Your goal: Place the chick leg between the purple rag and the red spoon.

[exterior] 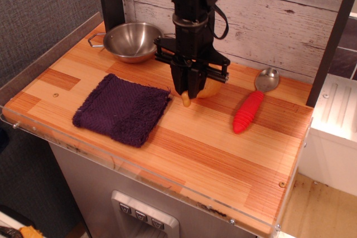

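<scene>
My black gripper (191, 92) hangs low over the wooden counter, between the purple rag (122, 108) on the left and the red spoon (252, 104) on the right. It is shut on the chick leg (202, 91), a yellow-tan drumstick. The knobbed bone end pokes out below the fingers, at or just above the wood. The fat end shows to the right of the fingers. The spoon lies with its red handle toward me and its silver bowl toward the wall.
A steel handled bowl (133, 41) stands at the back left, behind the rag. A white plank wall (268, 9) backs the counter. A dark post (333, 37) rises at the right edge. The counter's front edge (167, 185) has a clear lip.
</scene>
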